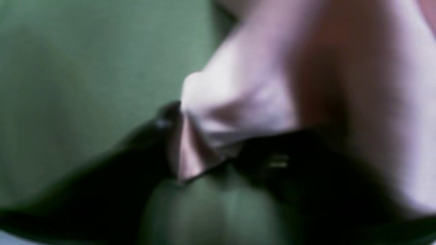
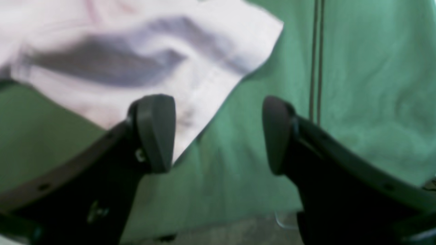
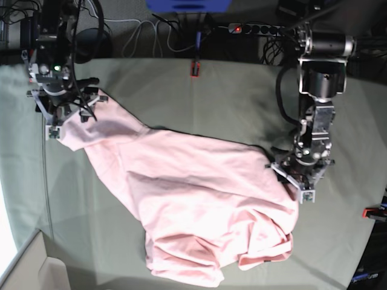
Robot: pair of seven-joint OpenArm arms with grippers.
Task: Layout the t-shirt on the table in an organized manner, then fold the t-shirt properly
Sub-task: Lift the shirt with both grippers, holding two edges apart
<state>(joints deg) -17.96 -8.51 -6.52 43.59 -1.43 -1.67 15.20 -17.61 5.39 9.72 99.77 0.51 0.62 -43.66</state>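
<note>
One wrist view alone shows left fingers (image 1: 204,149) pinching t-shirt (image 1: 259,102) hem

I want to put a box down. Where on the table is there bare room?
Bare table lies between the red clamp and the left tool, also beyond the t-shirt toward the base view's right edge. The middle is crowded with cloth, both tools at its corners.

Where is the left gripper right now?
In the base view the left gripper is on the right side, at the t-shirt's right edge; its wrist view shows pink cloth bunched between the jaws.
</note>
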